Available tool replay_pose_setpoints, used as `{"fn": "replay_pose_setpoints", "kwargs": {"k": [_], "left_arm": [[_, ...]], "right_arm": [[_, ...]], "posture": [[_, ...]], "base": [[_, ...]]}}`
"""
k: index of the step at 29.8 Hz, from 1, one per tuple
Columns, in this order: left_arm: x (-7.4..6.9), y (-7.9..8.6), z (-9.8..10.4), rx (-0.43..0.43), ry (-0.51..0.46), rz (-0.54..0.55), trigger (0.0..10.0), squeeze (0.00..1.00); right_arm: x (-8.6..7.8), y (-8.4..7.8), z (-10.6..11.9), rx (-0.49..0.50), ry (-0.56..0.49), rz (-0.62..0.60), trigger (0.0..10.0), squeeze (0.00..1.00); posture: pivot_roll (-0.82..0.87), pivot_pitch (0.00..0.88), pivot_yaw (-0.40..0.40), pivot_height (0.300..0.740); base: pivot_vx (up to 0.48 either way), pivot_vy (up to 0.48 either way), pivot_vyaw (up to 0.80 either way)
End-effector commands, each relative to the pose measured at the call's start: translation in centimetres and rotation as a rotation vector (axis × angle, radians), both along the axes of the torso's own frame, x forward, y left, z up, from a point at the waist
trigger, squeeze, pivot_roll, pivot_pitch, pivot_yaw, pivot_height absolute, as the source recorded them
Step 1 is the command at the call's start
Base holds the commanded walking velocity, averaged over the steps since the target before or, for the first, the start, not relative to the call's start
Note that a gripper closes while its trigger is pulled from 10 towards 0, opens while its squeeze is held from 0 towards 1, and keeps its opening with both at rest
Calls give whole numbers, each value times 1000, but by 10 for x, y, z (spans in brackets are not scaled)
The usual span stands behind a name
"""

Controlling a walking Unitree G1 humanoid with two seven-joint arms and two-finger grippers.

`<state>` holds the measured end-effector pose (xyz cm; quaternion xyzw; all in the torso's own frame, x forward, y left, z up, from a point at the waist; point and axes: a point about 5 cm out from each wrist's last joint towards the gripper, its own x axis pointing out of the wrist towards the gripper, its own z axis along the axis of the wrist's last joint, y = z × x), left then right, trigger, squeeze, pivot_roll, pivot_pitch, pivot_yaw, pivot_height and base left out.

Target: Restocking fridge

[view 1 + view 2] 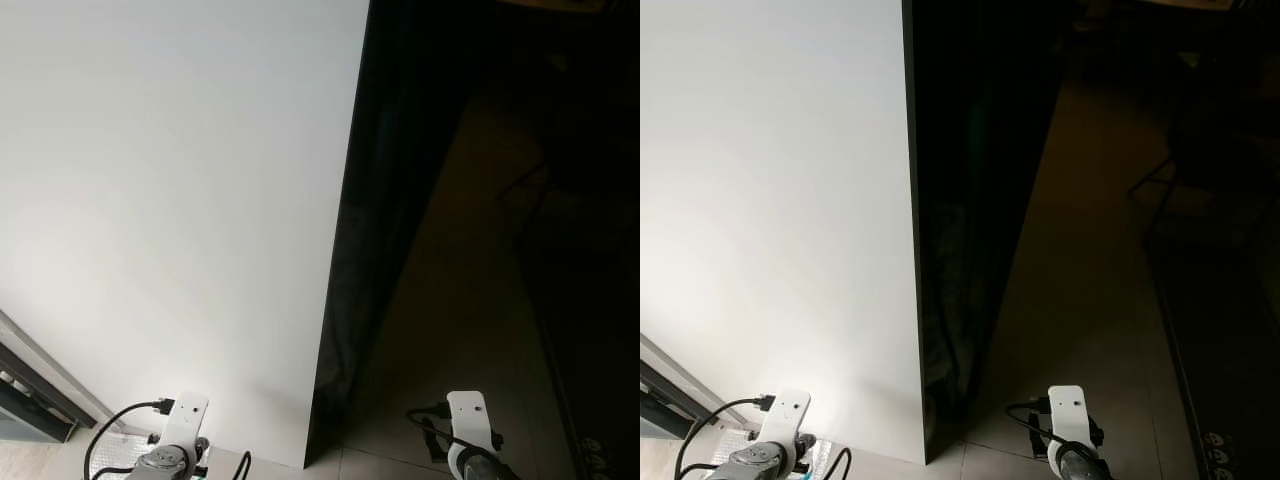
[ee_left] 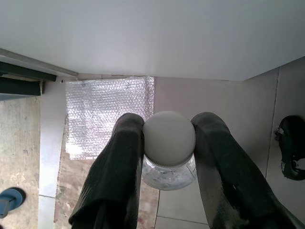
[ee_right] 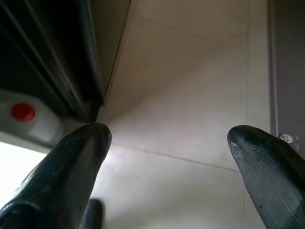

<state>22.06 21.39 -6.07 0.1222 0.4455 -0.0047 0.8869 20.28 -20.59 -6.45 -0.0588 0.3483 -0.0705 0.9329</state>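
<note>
Standing close against the fridge, the robot is facing its tall white side panel [image 1: 170, 200], which is taking up most of the head views, with the dark glossy front [image 1: 375, 250] running down just to the right of the white edge. The door is looking shut, as far as the dim reflections allow. Pale floor tiles [image 2: 224, 119] are spreading below, and a sheet of bubble wrap [image 2: 102, 112] is lying on them near the foot of the panel.

The left arm is hanging low at the panel's base, and the left gripper [image 2: 167, 138] is clenching a clear jar with a white lid [image 2: 169, 138]; the two black fingers [image 2: 119, 162] are pressing on opposite sides of the lid, with the jar's long axis running straight away from the camera toward the floor, so it is hanging upright below the jaws. That puts the jar to the left of the fridge's front, on the white side.

The right gripper [image 3: 169, 138] is hovering nearer the dark front, fingers spread wide and holding nothing. Being the free one and the closer one, it is probably the arm to open the door before the jar can go in.

A white container with a red cap [image 3: 26, 117] is sitting low beside the dark frame.
</note>
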Motion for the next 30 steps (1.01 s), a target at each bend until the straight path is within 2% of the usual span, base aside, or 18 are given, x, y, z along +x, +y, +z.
{"fn": "replay_pose_setpoints", "kwargs": {"k": [1,4,13,16,18,25,27,30], "left_arm": [[-1,-1,-1,6,11,-3,10000,0],[-1,-1,-1,7,10,-3,10000,0],[-1,-1,-1,8,10,-3,10000,0],[0,0,0,9,1,4,10000,0],[0,0,0,9,-3,8,10000,0],[0,0,0,8,-2,11,10000,0],[0,0,0,10,-3,12,10000,0],[0,0,0,12,-3,13,10000,0]], "right_arm": [[3,-5,6,-7,-75,-60,10000,0],[4,-5,8,-5,-116,-69,10000,0],[4,-5,9,-13,-127,-72,10000,0],[12,-2,23,-56,-292,2,10000,0],[14,-1,28,-64,-345,13,10000,0],[13,-1,29,-76,-361,9,10000,0],[15,0,32,-102,-386,54,10000,0],[14,1,34,-65,-424,39,10000,0]], "posture": [[-91,11,-30,740],[-93,11,-30,740],[-93,11,-30,740],[-103,12,-27,740],[-103,12,-27,740],[-103,12,-27,740],[-103,12,-28,740],[-103,14,-29,740]], "base": [[0,0,0],[0,0,0],[0,0,0],[0,0,0],[0,0,0],[0,0,0],[0,0,0],[0,0,0]]}}
